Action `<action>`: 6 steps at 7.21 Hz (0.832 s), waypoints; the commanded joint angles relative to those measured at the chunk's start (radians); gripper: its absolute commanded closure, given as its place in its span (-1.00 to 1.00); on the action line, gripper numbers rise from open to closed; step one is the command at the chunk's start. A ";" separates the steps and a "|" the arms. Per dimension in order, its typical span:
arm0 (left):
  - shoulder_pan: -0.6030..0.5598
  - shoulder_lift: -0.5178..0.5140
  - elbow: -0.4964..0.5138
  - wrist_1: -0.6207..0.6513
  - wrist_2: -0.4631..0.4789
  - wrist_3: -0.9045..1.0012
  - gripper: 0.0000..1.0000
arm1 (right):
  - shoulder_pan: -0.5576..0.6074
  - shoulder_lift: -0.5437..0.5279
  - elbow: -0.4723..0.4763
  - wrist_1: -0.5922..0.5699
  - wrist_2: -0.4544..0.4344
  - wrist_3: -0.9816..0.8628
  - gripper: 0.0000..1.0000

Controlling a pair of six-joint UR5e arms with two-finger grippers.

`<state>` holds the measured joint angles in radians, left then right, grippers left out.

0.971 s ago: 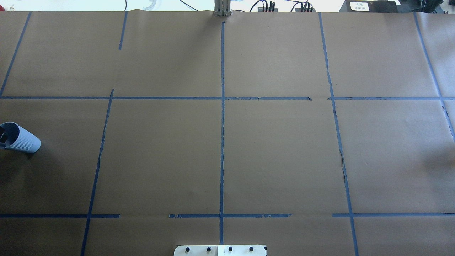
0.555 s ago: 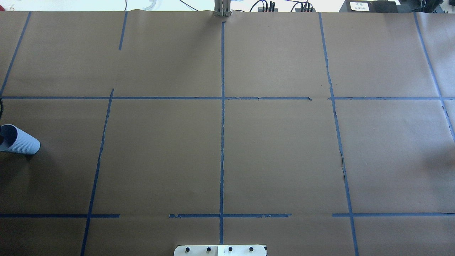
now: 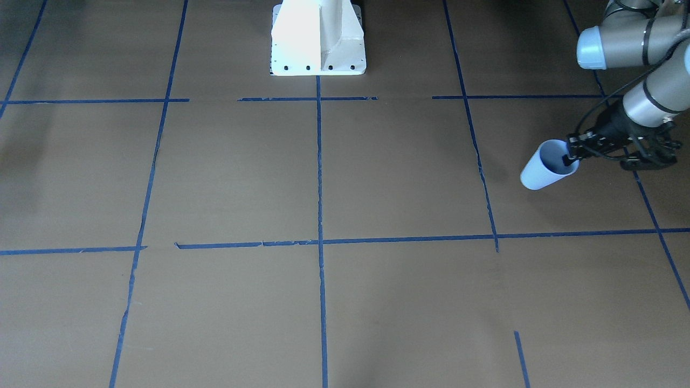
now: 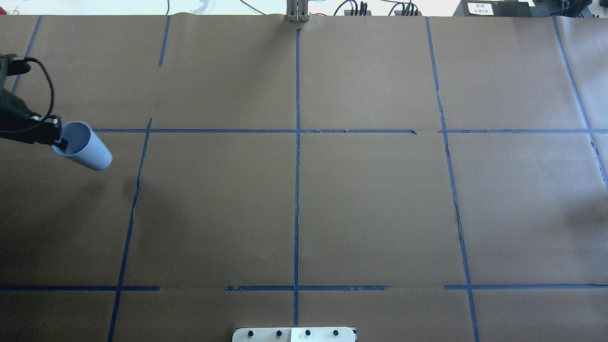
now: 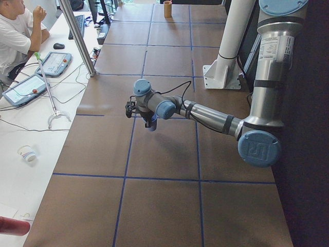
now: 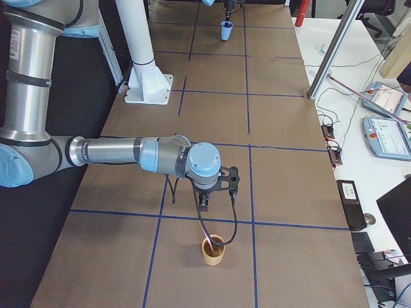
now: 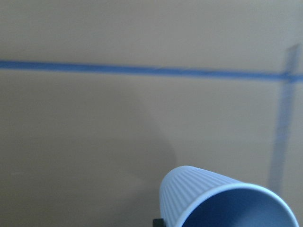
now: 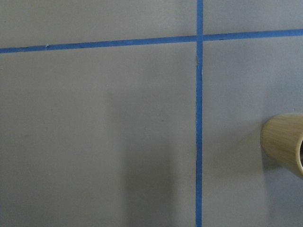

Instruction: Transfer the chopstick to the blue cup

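Note:
The pale-blue ribbed blue cup (image 4: 84, 152) hangs tilted above the brown table, mouth toward the arm. My left gripper (image 4: 58, 137) is shut on its rim, one finger inside the mouth. The front view shows the same grip, with the blue cup (image 3: 545, 173) under the left gripper (image 3: 570, 157). The left wrist view shows the blue cup (image 7: 213, 201) at the bottom edge. In the right-side view my right gripper (image 6: 204, 200) hovers just above a tan cup (image 6: 214, 251); I cannot tell whether it is open or shut. A pinkish sliver shows in that cup's mouth; I cannot tell whether it is the chopstick.
Dark blue tape lines (image 4: 297, 156) cross the brown paper. The white robot base (image 3: 318, 40) stands at the table's near-middle edge. The tan cup (image 8: 285, 147) sits at the right wrist view's edge. A person (image 5: 15, 31) sits at the white side desk with tablets and cables.
The blue cup has risen from the overhead view's left edge and moved farther out and to the right. The left gripper and its cable have come into view.

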<state>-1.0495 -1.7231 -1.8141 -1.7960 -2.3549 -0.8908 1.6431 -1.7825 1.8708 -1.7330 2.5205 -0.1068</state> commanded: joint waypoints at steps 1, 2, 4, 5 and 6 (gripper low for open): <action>0.206 -0.255 0.004 0.045 0.005 -0.391 1.00 | 0.000 0.000 -0.001 0.018 0.000 -0.005 -1.00; 0.282 -0.365 0.009 0.096 0.102 -0.490 1.00 | 0.000 0.000 -0.001 0.018 0.000 -0.005 -1.00; 0.431 -0.545 0.143 0.113 0.308 -0.568 1.00 | 0.000 0.000 -0.004 0.018 0.000 -0.005 -1.00; 0.451 -0.611 0.216 0.112 0.331 -0.574 1.00 | 0.000 0.000 -0.002 0.018 0.000 -0.007 -1.00; 0.474 -0.622 0.234 0.106 0.373 -0.586 1.00 | 0.000 0.000 -0.004 0.018 0.000 -0.008 -1.00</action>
<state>-0.6090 -2.2999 -1.6293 -1.6866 -2.0346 -1.4582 1.6429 -1.7825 1.8679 -1.7150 2.5203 -0.1134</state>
